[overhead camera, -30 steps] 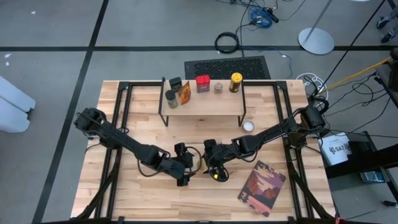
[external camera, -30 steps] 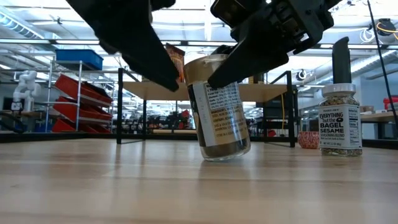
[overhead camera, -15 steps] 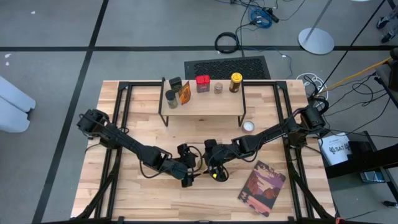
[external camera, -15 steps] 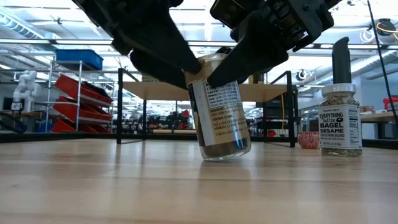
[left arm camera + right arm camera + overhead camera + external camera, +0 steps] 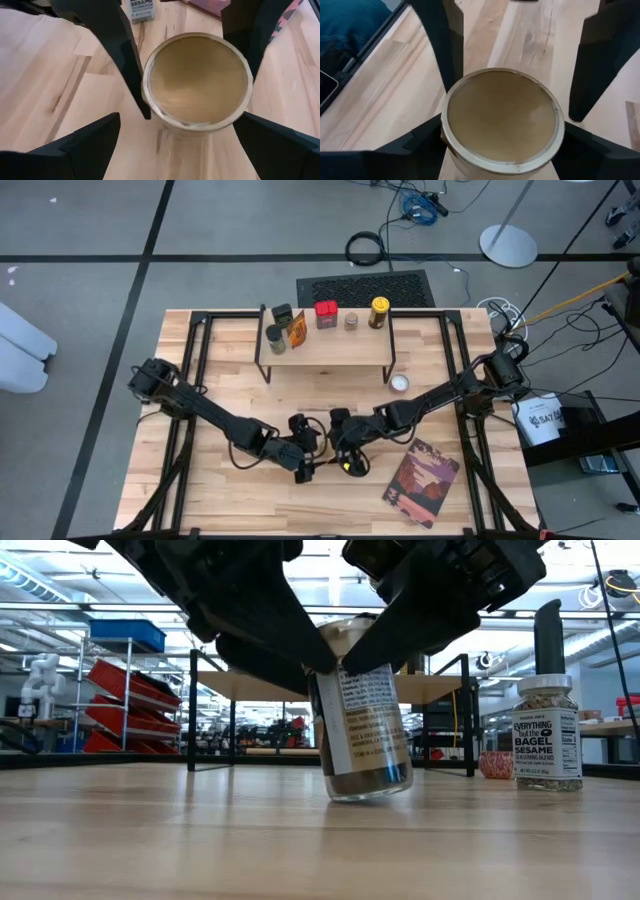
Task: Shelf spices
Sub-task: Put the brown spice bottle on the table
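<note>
The tan-topped spice jar [image 5: 365, 725] was held just above the worktop [image 5: 230, 500], near its middle, its long axis leaning a little off upright, top towards the left. The right gripper [image 5: 345, 457] reached in low from the right, jaws part open around the jar's lid. The left gripper [image 5: 305, 463], stretched in from the left, hung over the same lid, jaws fully parted, straddling it. The shelf [image 5: 325, 345] stood far behind.
</note>
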